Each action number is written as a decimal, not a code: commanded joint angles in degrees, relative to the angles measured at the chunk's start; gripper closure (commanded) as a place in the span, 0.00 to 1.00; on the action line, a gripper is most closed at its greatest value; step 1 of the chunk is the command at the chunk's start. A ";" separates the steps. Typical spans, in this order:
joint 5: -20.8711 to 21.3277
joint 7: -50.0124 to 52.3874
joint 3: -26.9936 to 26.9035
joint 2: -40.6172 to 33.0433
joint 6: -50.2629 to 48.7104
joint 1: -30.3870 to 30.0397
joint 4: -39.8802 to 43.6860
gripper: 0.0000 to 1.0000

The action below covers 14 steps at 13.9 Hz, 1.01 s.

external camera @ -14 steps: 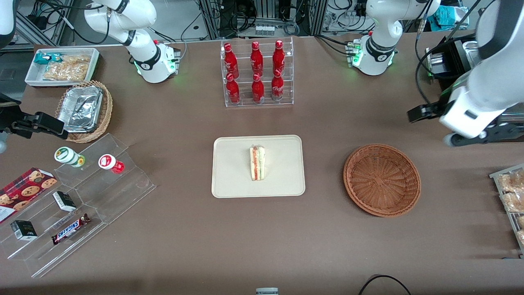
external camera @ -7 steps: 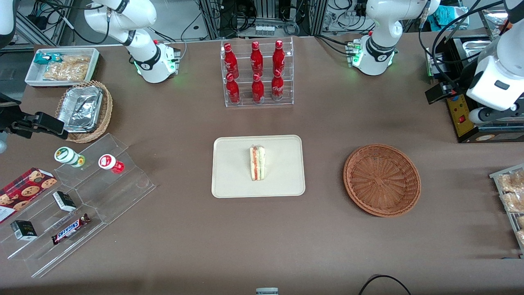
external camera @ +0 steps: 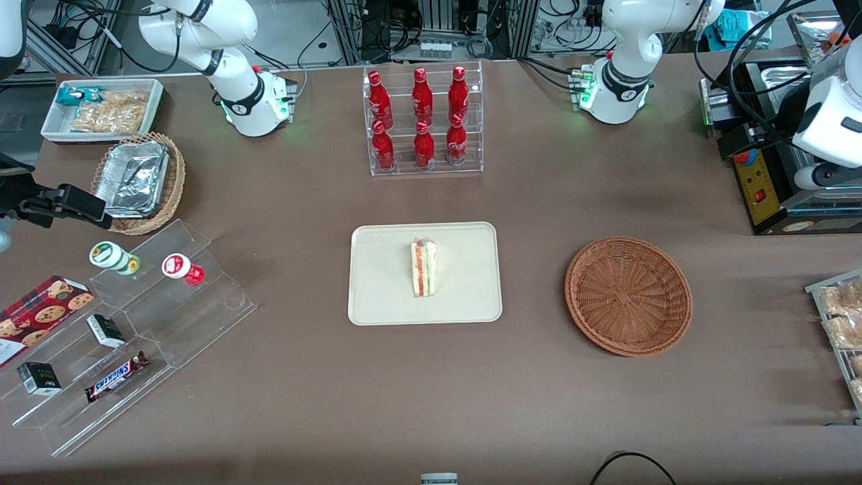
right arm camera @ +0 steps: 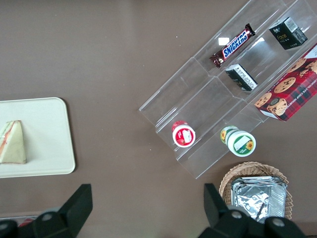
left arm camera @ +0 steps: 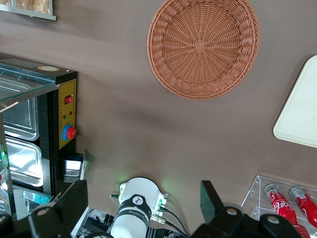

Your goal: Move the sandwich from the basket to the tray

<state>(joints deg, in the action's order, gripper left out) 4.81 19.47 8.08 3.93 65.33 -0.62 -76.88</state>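
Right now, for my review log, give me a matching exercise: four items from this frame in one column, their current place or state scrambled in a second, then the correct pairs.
Items:
1. sandwich
2. basket
3. gripper
4. red bottles

States:
A. empty, on the table toward the working arm's end
B. standing in a clear rack, farther from the front camera than the tray
C. lying on the tray
D. open, holding nothing, raised high above the table

Pairs: 1-C, 2-A, 3-D, 4-B
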 commanded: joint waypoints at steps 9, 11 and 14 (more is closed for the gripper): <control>-0.15 -0.93 -0.78 -5.16 0.59 0.79 -4.68 0.00; -0.41 -0.93 -0.78 -4.98 0.42 0.88 -4.59 0.00; -0.41 -0.93 -0.78 -4.90 0.33 0.79 -4.59 0.00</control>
